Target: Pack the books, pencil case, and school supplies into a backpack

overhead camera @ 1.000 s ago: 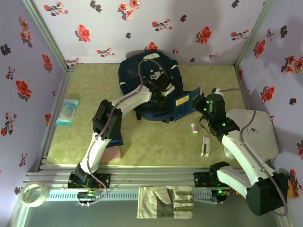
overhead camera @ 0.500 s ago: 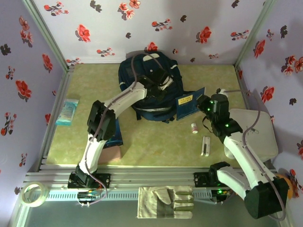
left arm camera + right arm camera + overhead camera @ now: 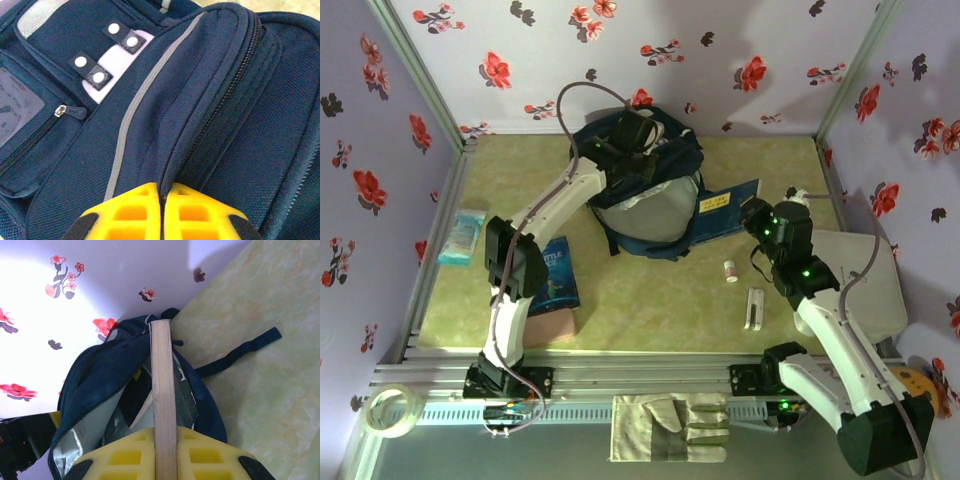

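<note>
Grip of left gripper (image 3: pixel 161 194): fingers pressed together on a fold of the backpack (image 3: pixel 210 75) fabric beside the zip, lifting the mouth open.
Grip of right gripper (image 3: pixel 164 436): clamped on a dark navy book (image 3: pixel 161 375), held edge-on, with its far end at the backpack's mouth and not yet inside.
Beyond that book: pale lining shows, but whether another book already lies in there I cannot tell.
Well behind the left gripper, by its arm: Little Prince book (image 3: pixel 556 275) on the surface, with the pink pencil case (image 3: pixel 552 325) touching its near edge.
Base side of the right gripper: white tube (image 3: pixel 730 271) and white bar (image 3: pixel 753 308), loose on the surface.
Progress: early, judging by this. One book is going in, while another book, the case and the supplies are left.
</note>
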`<act>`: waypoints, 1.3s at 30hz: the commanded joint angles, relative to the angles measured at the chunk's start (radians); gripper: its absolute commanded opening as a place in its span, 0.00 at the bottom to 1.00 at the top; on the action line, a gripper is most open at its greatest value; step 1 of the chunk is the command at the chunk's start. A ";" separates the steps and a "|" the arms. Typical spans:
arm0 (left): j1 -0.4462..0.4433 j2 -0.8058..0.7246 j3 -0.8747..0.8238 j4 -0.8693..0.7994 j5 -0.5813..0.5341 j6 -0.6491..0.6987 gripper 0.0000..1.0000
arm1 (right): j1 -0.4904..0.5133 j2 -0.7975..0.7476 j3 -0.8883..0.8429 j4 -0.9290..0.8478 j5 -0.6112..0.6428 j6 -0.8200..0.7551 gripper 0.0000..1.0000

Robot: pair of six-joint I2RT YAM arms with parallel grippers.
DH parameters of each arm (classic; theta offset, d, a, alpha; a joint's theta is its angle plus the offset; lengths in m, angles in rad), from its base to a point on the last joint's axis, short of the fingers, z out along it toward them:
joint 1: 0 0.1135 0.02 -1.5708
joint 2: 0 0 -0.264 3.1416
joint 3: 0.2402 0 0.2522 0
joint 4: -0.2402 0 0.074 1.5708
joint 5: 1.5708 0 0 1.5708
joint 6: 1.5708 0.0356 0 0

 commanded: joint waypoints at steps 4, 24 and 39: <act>0.016 -0.051 0.071 0.082 0.047 -0.081 0.00 | -0.004 0.161 0.054 0.231 -0.169 0.130 0.03; 0.016 -0.072 -0.017 0.062 0.074 -0.108 0.00 | 0.006 0.586 0.039 0.382 -0.221 0.056 0.20; 0.016 -0.090 -0.026 0.045 0.095 -0.079 0.00 | -0.054 0.588 0.224 -0.020 -0.577 -0.159 0.33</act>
